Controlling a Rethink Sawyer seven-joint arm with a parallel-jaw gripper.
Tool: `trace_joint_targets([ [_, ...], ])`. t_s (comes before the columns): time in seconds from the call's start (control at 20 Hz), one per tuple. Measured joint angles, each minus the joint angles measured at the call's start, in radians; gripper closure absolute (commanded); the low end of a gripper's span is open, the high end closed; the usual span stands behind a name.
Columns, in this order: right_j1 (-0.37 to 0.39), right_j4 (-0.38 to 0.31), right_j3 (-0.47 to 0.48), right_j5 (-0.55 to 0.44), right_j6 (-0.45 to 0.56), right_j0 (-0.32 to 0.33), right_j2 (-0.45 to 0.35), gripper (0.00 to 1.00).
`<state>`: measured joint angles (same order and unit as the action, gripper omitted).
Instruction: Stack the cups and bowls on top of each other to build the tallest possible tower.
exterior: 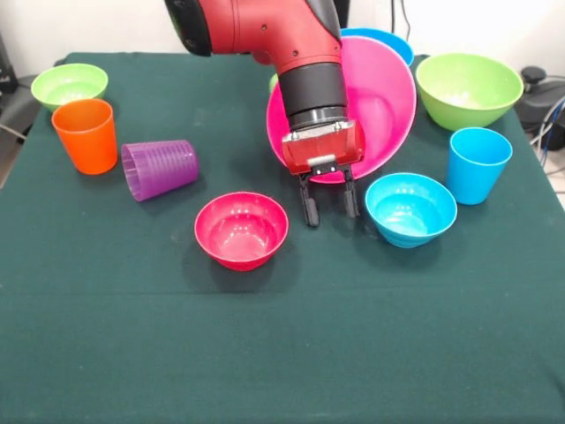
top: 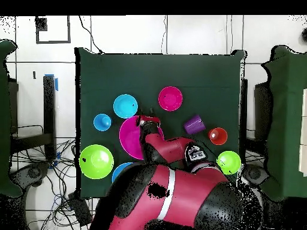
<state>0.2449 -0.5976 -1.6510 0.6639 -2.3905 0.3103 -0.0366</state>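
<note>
Closest to the camera in the front view is the small red bowl, upright on the green table with nothing in it. Just behind and to its right hangs the gripper, fingers slanting well off straight down with a narrow gap between them, holding nothing as far as I can see. Its tips look a little above the cloth, though the height is hard to call.

So the relation that matters: the red bowl sits just to the picture-left and slightly nearer than the fingertips, and the small light blue bowl is about as near on the other side. My guess is either could be the next pick, and the arm only needs a short sideways shift either way.

Directly behind the gripper is the big pink bowl, tilted up on edge with its opening facing the camera, so no tower yet. A blue bowl peeks out behind it, mostly hidden, and the arm covers the pink bowl's left part.

Other pieces: purple cup on its side, mouth towards picture-left, next to the upright orange cup; small green bowl far left; bigger green bowl and light blue cup on the right. Overhead view shows the same spread, but the arm blocks a lot
</note>
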Motion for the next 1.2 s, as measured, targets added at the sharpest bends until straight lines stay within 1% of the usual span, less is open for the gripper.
trace_joint_targets([
  [0.15, 0.006, -0.008, 0.000, -0.010, 0.000, -0.002, 0.005, 0.00],
  [0.25, 0.014, -0.027, 0.000, -0.033, 0.000, 0.000, 0.005, 0.00],
  [0.35, 0.027, -0.049, 0.000, -0.069, 0.000, 0.004, 0.005, 0.00],
  [0.45, 0.038, -0.053, -0.002, -0.095, 0.000, 0.005, 0.005, 0.00],
  [0.55, 0.065, -0.052, -0.018, -0.134, 0.000, 0.003, 0.006, 0.00],
  [0.6, 0.102, -0.036, -0.049, -0.172, 0.000, -0.007, 0.008, 0.00],
  [0.7, 0.131, -0.020, -0.074, -0.198, 0.000, -0.015, 0.008, 0.00],
  [0.85, 0.202, 0.020, -0.136, -0.265, 0.000, -0.030, 0.001, 0.00],
  [0.9, 0.241, 0.040, -0.170, -0.306, 0.000, -0.030, -0.010, 0.00],
  [0.95, 0.258, 0.048, -0.184, -0.326, 0.000, -0.029, -0.017, 0.00],
  [1.05, 0.326, 0.077, -0.241, -0.414, 0.000, -0.010, -0.056, 0.00],
  [1.2, 0.366, 0.088, -0.279, -0.475, 0.000, 0.020, -0.097, 0.00],
])
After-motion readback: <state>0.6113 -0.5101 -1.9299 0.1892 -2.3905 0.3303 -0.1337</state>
